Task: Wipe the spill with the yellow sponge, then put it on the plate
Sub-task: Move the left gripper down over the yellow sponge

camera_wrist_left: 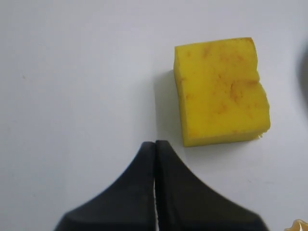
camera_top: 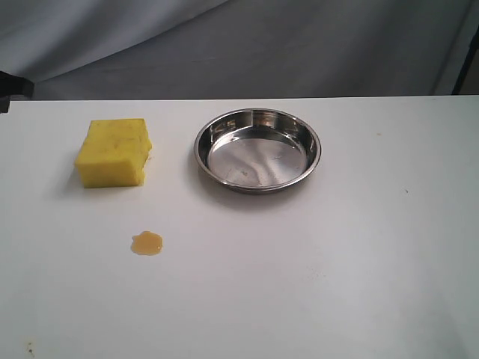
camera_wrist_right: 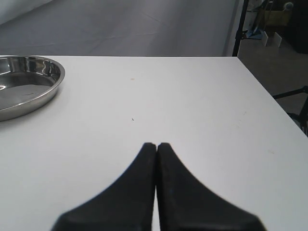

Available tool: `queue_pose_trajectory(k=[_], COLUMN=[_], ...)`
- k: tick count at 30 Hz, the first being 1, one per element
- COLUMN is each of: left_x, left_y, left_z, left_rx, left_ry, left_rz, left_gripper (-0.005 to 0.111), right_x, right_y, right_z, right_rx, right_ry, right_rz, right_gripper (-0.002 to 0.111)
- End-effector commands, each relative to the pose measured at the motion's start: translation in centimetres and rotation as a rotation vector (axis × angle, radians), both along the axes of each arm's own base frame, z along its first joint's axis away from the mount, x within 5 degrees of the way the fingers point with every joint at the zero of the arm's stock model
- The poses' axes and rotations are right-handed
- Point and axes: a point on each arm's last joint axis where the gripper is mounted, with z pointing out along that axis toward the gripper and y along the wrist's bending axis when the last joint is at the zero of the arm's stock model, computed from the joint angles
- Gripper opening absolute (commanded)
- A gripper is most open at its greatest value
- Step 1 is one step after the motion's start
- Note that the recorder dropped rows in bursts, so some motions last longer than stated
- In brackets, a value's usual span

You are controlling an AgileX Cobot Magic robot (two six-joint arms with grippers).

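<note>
Yellow sponge [camera_top: 114, 153] porous foam; plate [camera_top: 257, 149] shiny steel; spill [camera_top: 147, 242] glossy.

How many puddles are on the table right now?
1. The spill lies on the table, nearer the camera than the yellow sponge, apart from it, and left of the plate. No other shows, though sponge or plate could cover one.

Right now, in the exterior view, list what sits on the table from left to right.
The sponge → the plate. The spill, lower in the picture, overlaps the sponge's right edge sideways, so I leave it out.
</note>
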Motion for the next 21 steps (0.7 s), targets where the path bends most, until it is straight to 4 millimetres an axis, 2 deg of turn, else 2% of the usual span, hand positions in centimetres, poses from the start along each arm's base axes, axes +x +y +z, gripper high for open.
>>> queue_pose_trajectory(k=[1,13,21], left_x=[0.4,0.5,1.6], left_y=[-0.2,-0.8,-1.7], left_z=[0.4,0.2,-2.3], left_rx=[-0.010,-0.098,-0.234], left_ry=[-0.038,-0.035,0.047], left_rz=[0.001,0.000,0.009], left_gripper=[0.000,0.001,0.001], right_x=[0.0,0.0,0.0], right_y=[0.0,0.0,0.0], right_z=[-0.1,-0.1,-0.1], right_rx=[-0.006,-0.006,-0.006], right_ry=[-0.004,-0.004,-0.004], right_rz=[0.004,0.004,0.004], right_gripper=[0.000,0.000,0.000])
